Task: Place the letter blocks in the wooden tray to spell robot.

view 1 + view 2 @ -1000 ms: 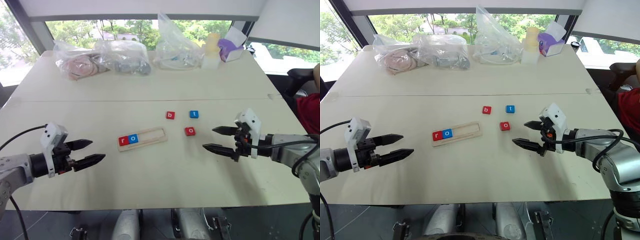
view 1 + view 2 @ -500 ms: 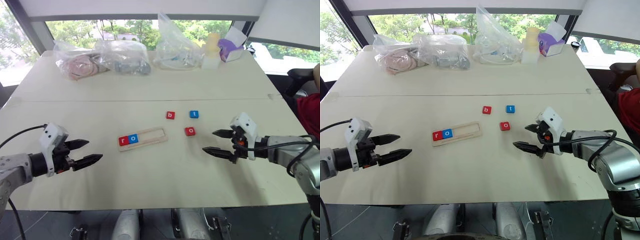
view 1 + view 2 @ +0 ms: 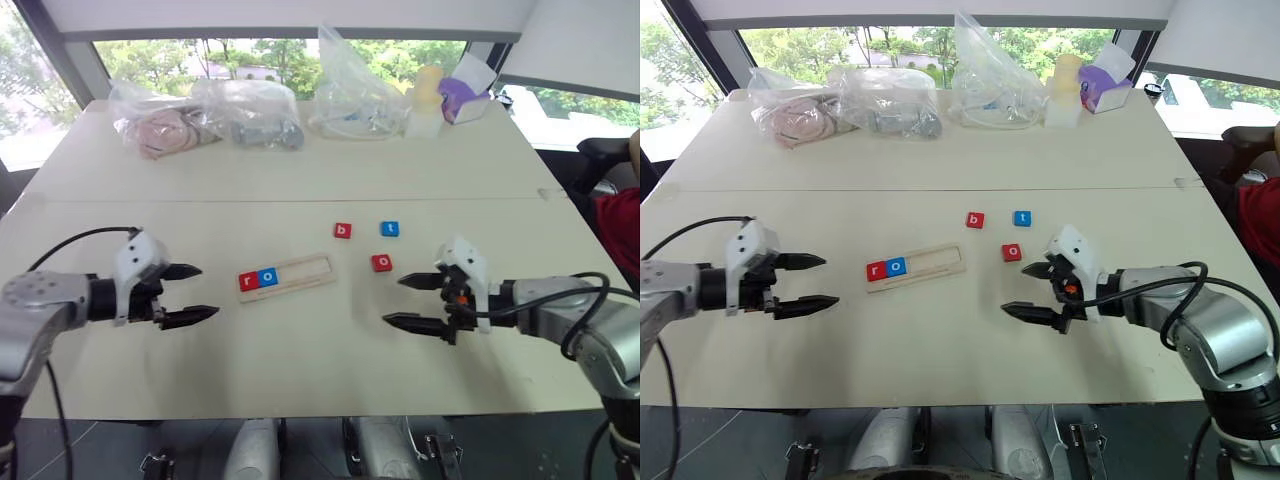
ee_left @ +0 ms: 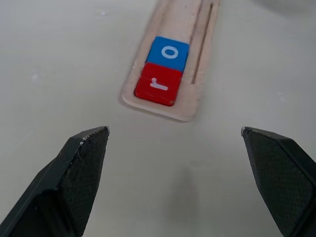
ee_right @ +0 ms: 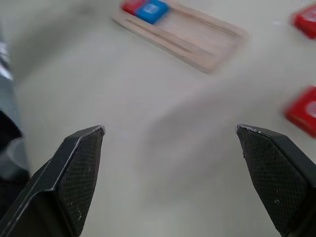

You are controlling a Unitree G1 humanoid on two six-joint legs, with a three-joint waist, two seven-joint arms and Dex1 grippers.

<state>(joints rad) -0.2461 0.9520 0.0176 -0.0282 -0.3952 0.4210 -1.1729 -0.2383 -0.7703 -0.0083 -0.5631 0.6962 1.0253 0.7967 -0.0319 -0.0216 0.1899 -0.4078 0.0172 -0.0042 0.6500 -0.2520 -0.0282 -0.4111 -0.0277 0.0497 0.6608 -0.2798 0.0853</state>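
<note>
1. Wooden tray (image 3: 285,277) lying near the middle of the worktop (image 3: 300,180), long axis running roughly left to right, slightly slanted.
2. Already seated at the tray's left end: red r block (image 3: 247,281) and, touching it, blue o block (image 3: 266,277). Two of five letters in place; the remaining three slots bare wood.
3. Left to place, in order: red b block (image 3: 342,231), red o block (image 3: 381,263), blue t block (image 3: 389,229). All three loose on the worktop to the right of the tray, toward the right edge; b and t side by side farther back, the o nearer the front edge and nearest the tray's right end.
4. Right pincer (image 3: 408,303) spread wide, holding nothing, hovering just in front of and slightly right of the red o block, apart from it. The b block, next needed, farther back, beyond the red o.
5. Left pincer (image 3: 192,293) likewise spread wide and empty, pointing toward the tray's left end from the worktop's left side, near but not touching.
6. Judged under halfway: next step likely a grip on the tray's left end by the left pincer, then a grasp of the b block by the right pincer, then a drop into the third slot.
7. Along the back edge: clear plastic bags (image 3: 250,110) and a purple box (image 3: 458,100), well apart from the blocks.
</note>
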